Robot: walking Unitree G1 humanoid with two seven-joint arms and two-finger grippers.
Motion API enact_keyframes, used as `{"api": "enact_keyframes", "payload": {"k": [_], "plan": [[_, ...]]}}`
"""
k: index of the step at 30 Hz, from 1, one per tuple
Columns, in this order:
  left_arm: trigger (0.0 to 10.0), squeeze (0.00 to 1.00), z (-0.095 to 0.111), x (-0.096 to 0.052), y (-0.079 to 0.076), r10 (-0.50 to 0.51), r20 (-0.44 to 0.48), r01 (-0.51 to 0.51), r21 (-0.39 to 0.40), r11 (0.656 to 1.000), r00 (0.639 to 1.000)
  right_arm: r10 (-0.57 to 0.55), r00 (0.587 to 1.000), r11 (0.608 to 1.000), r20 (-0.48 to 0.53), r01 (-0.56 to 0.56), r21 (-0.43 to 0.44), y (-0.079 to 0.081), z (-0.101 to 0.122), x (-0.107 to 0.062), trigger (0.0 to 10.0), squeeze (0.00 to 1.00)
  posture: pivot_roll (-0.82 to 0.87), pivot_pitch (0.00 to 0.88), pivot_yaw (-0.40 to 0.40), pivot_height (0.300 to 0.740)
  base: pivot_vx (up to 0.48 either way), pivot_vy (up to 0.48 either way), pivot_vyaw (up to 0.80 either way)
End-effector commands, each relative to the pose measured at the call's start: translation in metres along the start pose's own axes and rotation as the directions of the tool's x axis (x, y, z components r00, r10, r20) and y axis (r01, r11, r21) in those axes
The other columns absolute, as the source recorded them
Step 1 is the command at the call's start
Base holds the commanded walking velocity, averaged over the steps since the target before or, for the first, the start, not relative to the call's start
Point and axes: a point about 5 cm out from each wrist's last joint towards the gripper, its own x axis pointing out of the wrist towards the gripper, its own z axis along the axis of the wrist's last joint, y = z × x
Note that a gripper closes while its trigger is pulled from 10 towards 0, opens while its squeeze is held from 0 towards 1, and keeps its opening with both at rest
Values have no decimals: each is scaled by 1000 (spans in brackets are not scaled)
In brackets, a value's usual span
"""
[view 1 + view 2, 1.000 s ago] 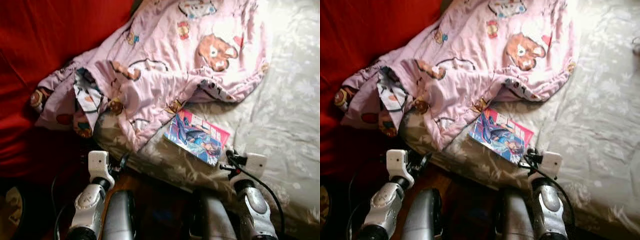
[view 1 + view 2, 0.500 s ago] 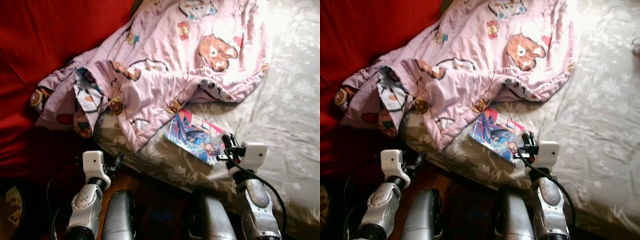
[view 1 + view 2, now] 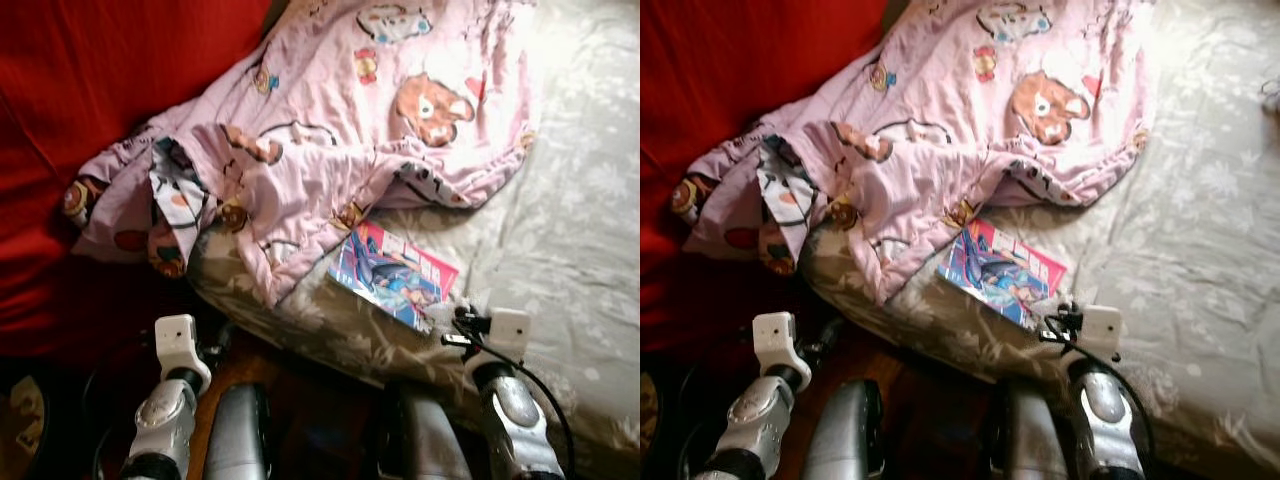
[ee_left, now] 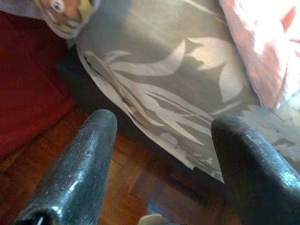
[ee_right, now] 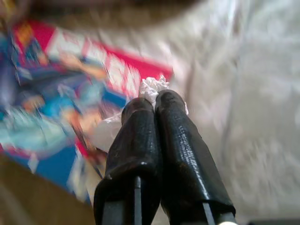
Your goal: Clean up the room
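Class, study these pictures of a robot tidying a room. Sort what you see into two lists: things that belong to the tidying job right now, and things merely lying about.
In the job:
- right gripper, fingers shut on a crumpled white tissue
- colourful illustrated comic book, lying beside that tissue

Lying about:
- pink cartoon-print quilt, rumpled on the bed
- grey floral bedsheet
- red fabric
- left gripper, open, idle near the wooden floor

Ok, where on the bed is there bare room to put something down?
The open patch is the grey floral sheet, right of the magazine and the pink blanket. The left half is crowded: the bunched blanket overhangs the edge. The right gripper, shut on a white scrap, sits at the magazine's corner.
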Motion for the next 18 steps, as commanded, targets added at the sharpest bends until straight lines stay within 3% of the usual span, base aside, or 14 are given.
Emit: {"api": "enact_keyframes", "payload": {"k": [1, 9, 14, 18], "plan": [[10000, 0, -12, -5, 4, 15, -67, -14, 4, 1000, 998, -18, 1000, 1000, 3, 18, 16, -5, -2, -1, 10000, 0, 72, 136, -11, 622, 0, 0, 0], [10000, 0, -22, -5, 1, 15, -140, -15, -2, 1000, 990, 33, 998, 999, -56, -33, 0, -4, -7, 6, 10000, 0, 69, 85, -5, 677, 0, 0, 0], [10000, 0, -29, -8, 3, 33, -181, -34, -1, 999, 983, -20, 987, 999, -161, 25, 24, -16, -25, 0, 10000, 0, 78, 55, -6, 707, 0, 0, 0], [10000, 0, -33, -9, 5, 50, -206, -52, -1, 999, 977, -17, 972, 1000, -235, 18, -1, -12, -36, -3, 10000, 0, 79, 35, -2, 737, 0, 0, 0]]}}
